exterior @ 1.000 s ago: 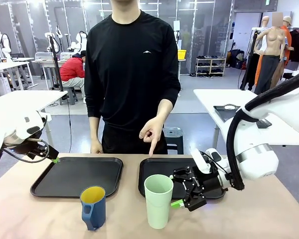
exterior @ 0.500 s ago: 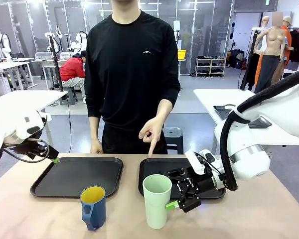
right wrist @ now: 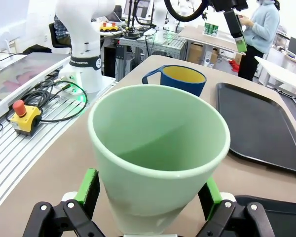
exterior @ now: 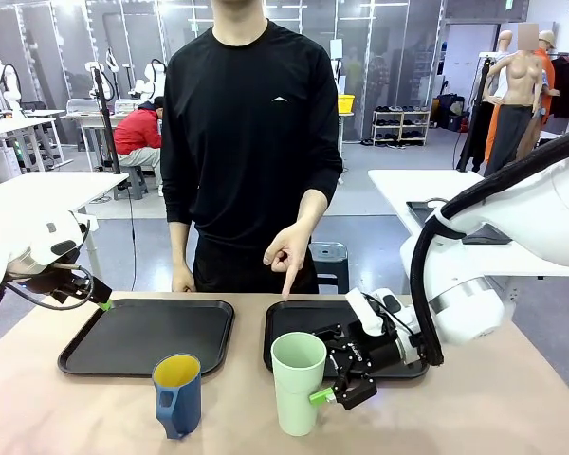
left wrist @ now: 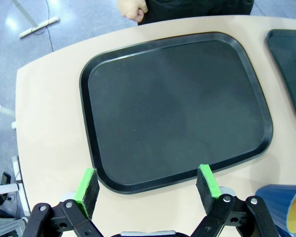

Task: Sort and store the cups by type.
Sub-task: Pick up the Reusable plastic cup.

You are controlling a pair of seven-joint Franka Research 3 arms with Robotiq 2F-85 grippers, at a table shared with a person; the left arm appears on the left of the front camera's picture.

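The mint-green tumbler (right wrist: 158, 148) stands upright between the fully spread fingers of the right end effector (right wrist: 150, 190), not yet gripped.

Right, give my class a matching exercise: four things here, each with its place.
1 tall pale mint-green plastic tumbler
2 short dark blue plastic handled mug
3 left-hand black plastic tray
4 person's hand

a pointing down at the right-hand black tray
b between the right arm's fingers
c left arm's open fingers point at it
d standing on the table, off both trays

Pairs: 1-b, 2-d, 3-c, 4-a
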